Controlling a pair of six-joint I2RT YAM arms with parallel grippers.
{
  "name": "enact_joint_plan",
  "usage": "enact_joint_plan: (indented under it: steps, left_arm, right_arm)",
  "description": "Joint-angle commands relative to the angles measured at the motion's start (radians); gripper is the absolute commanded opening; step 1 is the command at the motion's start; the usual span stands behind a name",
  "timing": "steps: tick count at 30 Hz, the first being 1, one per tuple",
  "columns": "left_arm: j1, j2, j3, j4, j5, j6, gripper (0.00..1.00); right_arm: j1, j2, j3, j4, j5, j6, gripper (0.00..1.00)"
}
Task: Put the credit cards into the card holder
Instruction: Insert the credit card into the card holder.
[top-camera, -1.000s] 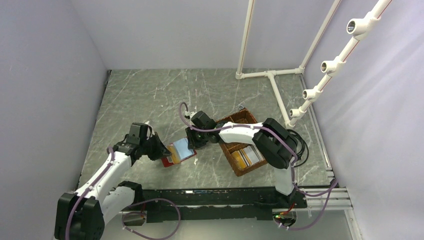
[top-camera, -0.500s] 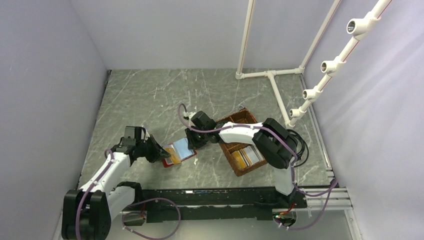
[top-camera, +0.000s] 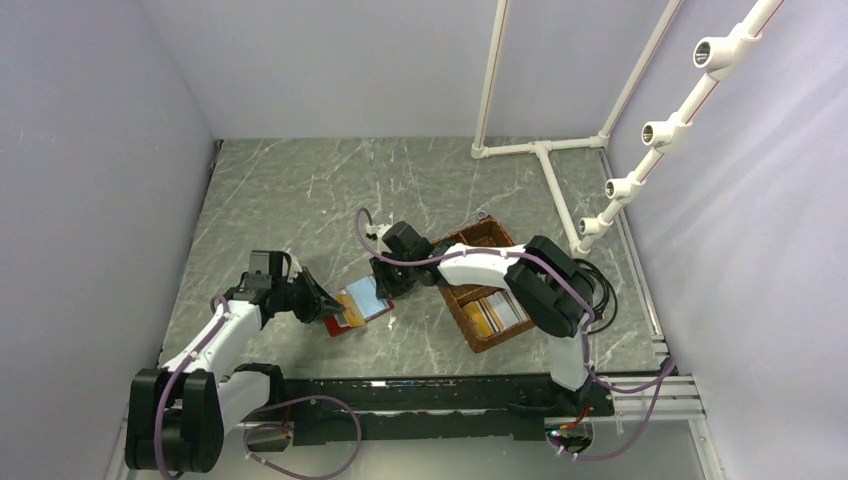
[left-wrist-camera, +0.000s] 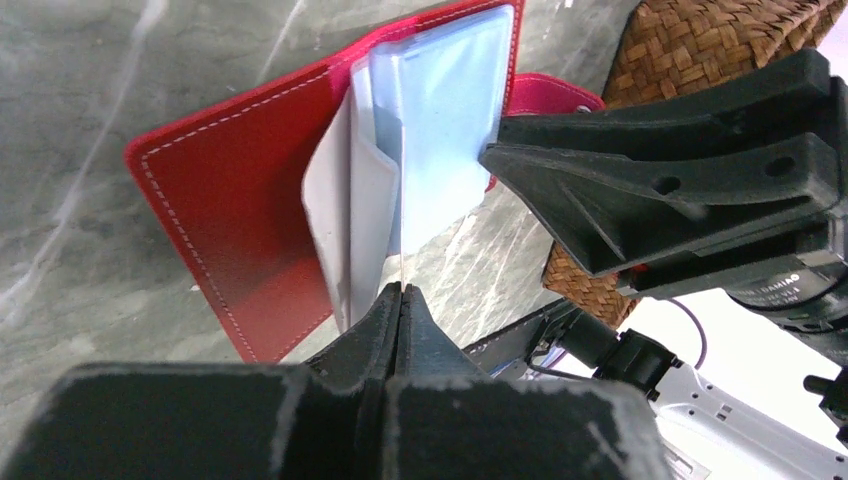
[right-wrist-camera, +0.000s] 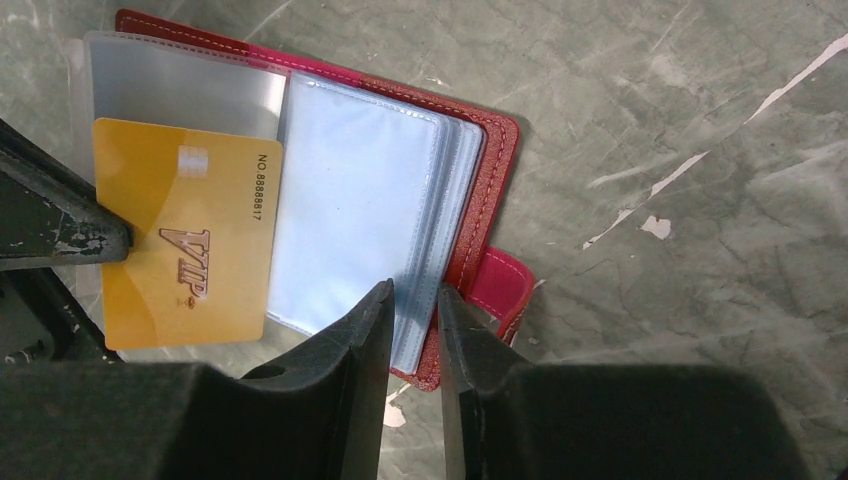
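Note:
The card holder (top-camera: 366, 300) lies open on the table as a red wallet (left-wrist-camera: 225, 200) with clear plastic sleeves (right-wrist-camera: 355, 225). My left gripper (top-camera: 325, 303) is shut on the left edge of an orange credit card (right-wrist-camera: 185, 240) marked VIP. That card lies partly over the holder's left sleeve, and in the left wrist view it shows only edge-on. My right gripper (right-wrist-camera: 413, 300) is closed narrowly on the right edge of the sleeve stack and red cover, next to the snap tab (right-wrist-camera: 503, 285). More credit cards (top-camera: 495, 313) lie in the woven basket.
The brown woven basket (top-camera: 470, 335) stands right of the holder, under the right arm's forearm. A white pipe frame (top-camera: 545, 160) rises at the back right. Grey walls close in the marbled table on the left, back and right.
My left gripper has stayed in place with the orange card. The right gripper and the holder have stayed in place.

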Motion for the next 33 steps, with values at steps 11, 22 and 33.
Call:
enact_joint_plan:
  steps: [11,22,33]
  left_arm:
    - [0.001,0.096,-0.021,0.151,0.068,0.029,0.0]
    - [-0.025,0.158,-0.038,0.236,0.047,0.008,0.0]
    - [-0.009,-0.023,-0.043,0.068,-0.007,-0.054,0.0]
  right_arm:
    - [-0.006,0.016,0.068,-0.234,0.298,-0.16,0.27]
    - [-0.013,-0.063,0.096,-0.243,0.171,-0.181,0.45]
    - [0.023,-0.024,0.173,-0.138,0.024,-0.17,0.59]
